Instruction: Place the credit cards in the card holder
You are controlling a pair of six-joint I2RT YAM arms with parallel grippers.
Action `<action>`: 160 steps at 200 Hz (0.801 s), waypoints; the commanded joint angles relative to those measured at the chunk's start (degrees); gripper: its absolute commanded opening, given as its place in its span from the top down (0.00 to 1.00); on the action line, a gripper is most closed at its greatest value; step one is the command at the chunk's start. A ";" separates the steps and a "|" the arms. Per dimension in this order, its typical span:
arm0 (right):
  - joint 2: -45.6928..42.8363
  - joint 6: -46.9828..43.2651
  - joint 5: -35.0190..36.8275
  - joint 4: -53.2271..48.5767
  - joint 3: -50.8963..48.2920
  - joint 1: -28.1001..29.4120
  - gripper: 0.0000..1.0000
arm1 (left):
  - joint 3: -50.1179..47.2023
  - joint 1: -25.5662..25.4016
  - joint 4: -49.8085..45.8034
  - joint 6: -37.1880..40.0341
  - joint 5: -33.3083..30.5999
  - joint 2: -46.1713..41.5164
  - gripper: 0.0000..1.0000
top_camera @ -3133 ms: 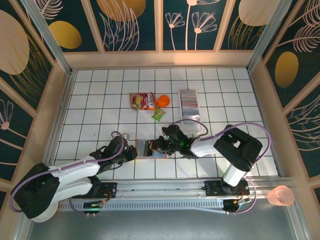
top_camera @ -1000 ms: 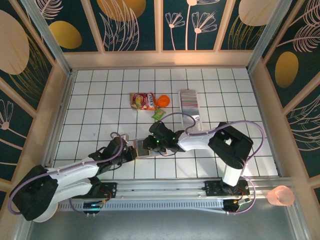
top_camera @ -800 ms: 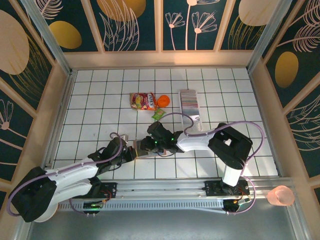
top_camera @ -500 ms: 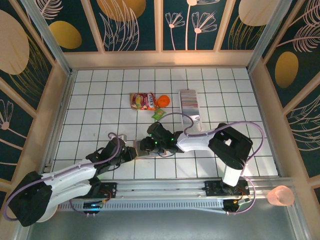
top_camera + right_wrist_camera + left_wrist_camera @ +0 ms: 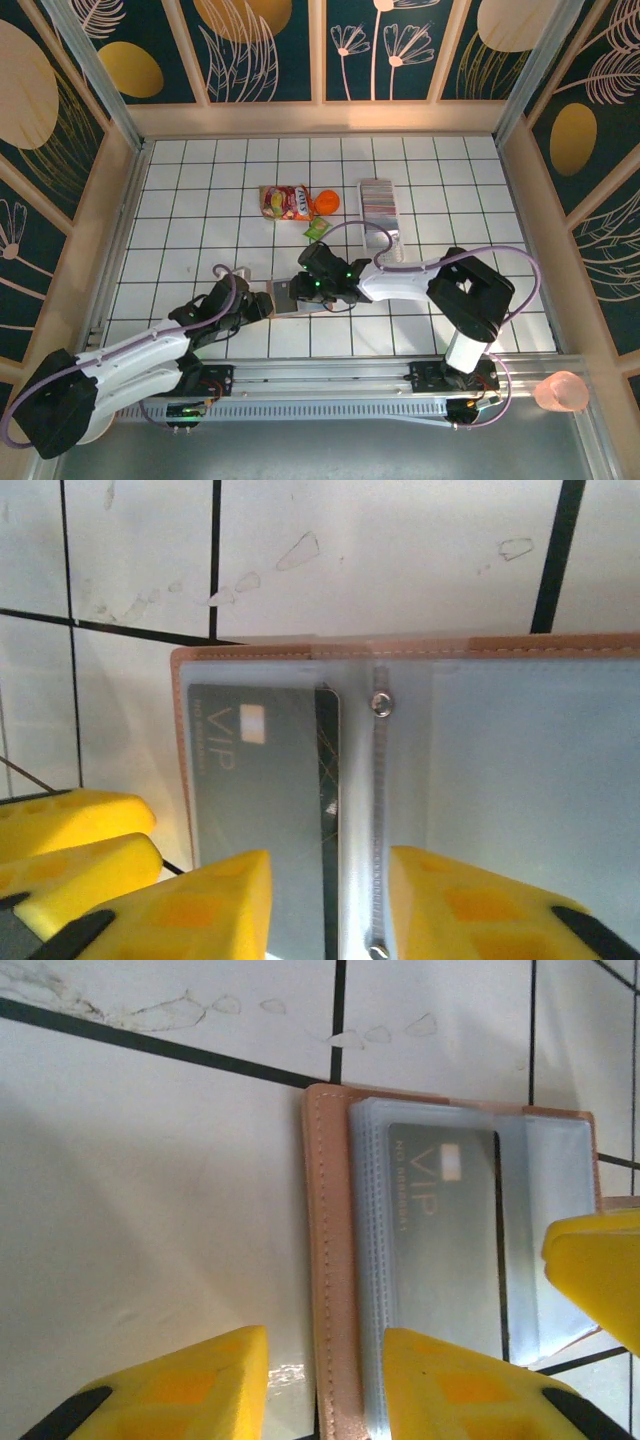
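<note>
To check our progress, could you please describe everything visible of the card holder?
The card holder lies open and flat on the white tiled table, salmon-pink, leather-like, stitched along its edge, with clear sleeves inside. One sleeve holds a grey VIP card. The left gripper and right gripper hang over it, fingers apart; contact is unclear.

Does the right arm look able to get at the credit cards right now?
Likely yes: the credit cards lie uncovered just beyond its forearm, and the right gripper looks empty, jaws open above the card holder.

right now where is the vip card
The VIP card sits in a clear pocket of the open card holder, on the tiles between the left gripper and right gripper in the top view.
</note>
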 commanded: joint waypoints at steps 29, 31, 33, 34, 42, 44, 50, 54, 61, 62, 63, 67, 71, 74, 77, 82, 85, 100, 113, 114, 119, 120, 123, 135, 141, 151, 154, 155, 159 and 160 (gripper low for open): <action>3.84 -0.43 2.54 -3.51 2.44 -0.15 0.92 | 2.04 -0.12 1.62 -0.54 1.93 4.57 0.66; 3.98 -0.43 2.54 -3.49 2.36 -0.11 0.92 | 2.12 -0.11 1.86 -0.51 2.09 4.69 0.66; 4.08 -0.42 2.54 -3.44 2.29 -0.08 0.93 | 2.11 -0.08 2.06 -0.63 2.31 4.86 0.66; 4.10 -0.42 2.55 -3.47 2.26 -0.12 0.93 | 2.13 -0.09 2.15 -0.65 2.37 4.96 0.66; 4.35 -0.29 2.48 -3.33 1.89 -0.11 0.94 | 1.96 -0.10 3.04 -0.67 3.16 5.57 0.66; 4.31 -0.28 2.57 -3.38 1.87 -0.10 0.95 | 1.92 -0.06 3.27 -0.74 3.32 5.71 0.66; 4.52 -0.22 2.55 -3.39 1.65 -0.07 0.97 | 1.96 -0.11 3.91 -0.92 3.76 6.17 0.66; 4.55 -0.16 2.63 -3.37 1.47 -0.13 0.98 | 2.05 -0.07 4.34 -0.96 4.15 6.47 0.66; 4.61 -0.07 2.63 -3.32 1.15 -0.11 1.00 | 2.05 -0.07 5.17 -1.06 4.85 6.95 0.66; 4.63 -0.07 2.63 -3.32 1.03 -0.13 1.00 | 2.10 -0.04 5.29 -1.04 4.96 7.01 0.66; 4.63 -0.03 2.63 -3.31 0.98 -0.14 1.00 | 2.07 -0.03 5.39 -1.03 5.06 7.14 0.66; 4.64 0.04 2.63 -3.17 0.86 -0.11 1.00 | 2.12 -0.09 5.86 -1.10 5.45 7.44 0.66; 4.63 0.10 2.63 -3.08 0.63 -0.09 1.00 | 2.20 -0.10 6.28 -1.16 5.82 7.77 0.66; 4.56 0.19 2.63 -3.05 0.49 -0.15 1.00 | 2.29 -0.10 6.65 -1.14 6.00 7.97 0.66; 4.63 0.25 2.63 -2.98 0.30 -0.16 1.00 | 2.36 -0.13 6.90 -1.12 6.22 8.18 0.66; 4.62 0.34 2.63 -2.70 0.14 -0.11 1.00 | 2.51 -0.14 7.36 -1.11 6.58 8.62 0.66; 4.60 0.37 2.63 -2.61 -0.04 -0.10 1.00 | 2.56 -0.12 7.59 -1.18 6.78 8.85 0.66; 4.53 0.71 2.56 -1.94 -0.68 -0.07 1.00 | 3.09 -0.16 8.46 -1.05 7.43 10.02 0.67; 4.53 0.98 2.38 -1.41 -1.08 -0.11 1.00 | 3.24 -0.13 9.66 -0.94 8.32 10.87 0.67; 4.54 0.94 2.37 -1.40 -1.09 -0.09 1.00 | 3.22 -0.16 9.77 -0.94 8.46 10.87 0.67; 4.54 0.90 2.30 -1.31 -1.18 -0.13 1.00 | 3.36 -0.14 10.17 -1.01 8.58 11.18 0.67; 4.51 0.90 2.29 -1.30 -1.18 -0.10 1.00 | 3.36 -0.16 10.24 -1.02 8.63 11.28 0.67; 4.50 0.96 2.22 -1.21 -1.26 -0.11 1.00 | 3.48 -0.12 10.38 -1.02 8.71 11.48 0.67; 4.52 1.07 2.08 -0.75 -1.60 -0.17 1.00 | 3.63 -0.19 11.03 -1.02 9.17 12.21 0.68; 4.52 1.17 2.02 -0.40 -1.81 -0.11 1.00 | 3.65 -0.12 11.64 -1.18 9.61 12.50 0.68; 4.55 1.38 1.65 0.13 -2.07 -0.13 1.00 | 3.66 -0.17 12.71 -1.51 10.27 12.87 0.68; 4.54 1.40 1.56 0.33 -2.19 -0.11 1.00 | 3.70 -0.16 12.97 -1.58 10.50 12.96 0.68; 4.55 1.45 1.48 0.40 -2.22 -0.13 1.00 | 3.71 -0.18 13.01 -1.61 10.56 12.96 0.68; 4.55 1.47 1.34 0.63 -2.33 -0.08 1.00 | 3.80 -0.14 13.19 -1.65 10.68 13.05 0.68; 4.55 1.49 1.28 0.68 -2.37 -0.07 1.00 | 3.80 -0.12 13.16 -1.69 10.69 13.05 0.68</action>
